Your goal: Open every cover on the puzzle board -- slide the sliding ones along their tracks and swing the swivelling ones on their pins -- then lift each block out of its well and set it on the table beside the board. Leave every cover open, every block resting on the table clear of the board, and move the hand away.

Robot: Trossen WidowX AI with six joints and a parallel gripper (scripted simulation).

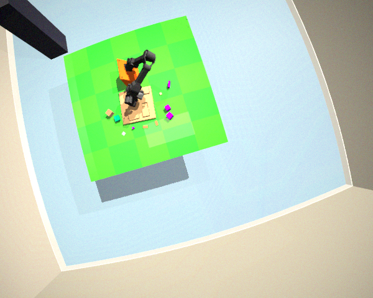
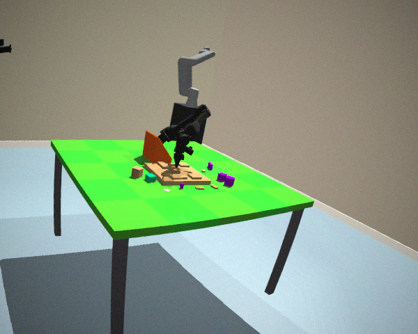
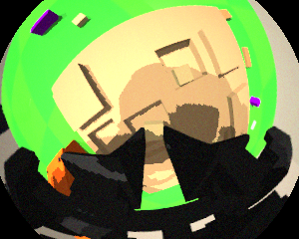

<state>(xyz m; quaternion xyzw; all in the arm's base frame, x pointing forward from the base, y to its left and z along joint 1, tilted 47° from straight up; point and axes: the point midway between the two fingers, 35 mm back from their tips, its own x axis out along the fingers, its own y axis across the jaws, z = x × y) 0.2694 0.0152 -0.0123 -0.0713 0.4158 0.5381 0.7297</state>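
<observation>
The tan puzzle board [image 1: 152,105] [image 2: 185,182] [image 3: 115,50] lies flat on the table, with raised tan covers and track strips on it. My gripper [image 2: 176,166] [image 3: 153,130] is low over the board, its fingers shut on a small tan knob [image 3: 153,124] of a cover. Most of that cover is hidden by the fingers and shadow. A second tan knob [image 3: 182,76] stands farther across the board in the wrist view. The tan parts and shadows blend, so I cannot tell which covers are open or whether blocks sit in the wells.
Around the board lie a tan cube [image 1: 109,112] [image 2: 136,172], a teal cube [image 1: 117,118] [image 2: 150,177], two purple cubes [image 1: 167,107] [image 1: 170,115], a purple piece [image 1: 168,84] [image 3: 45,22] and several small pieces. An orange wedge [image 1: 122,70] [image 2: 154,149] stands behind the board, beside the arm.
</observation>
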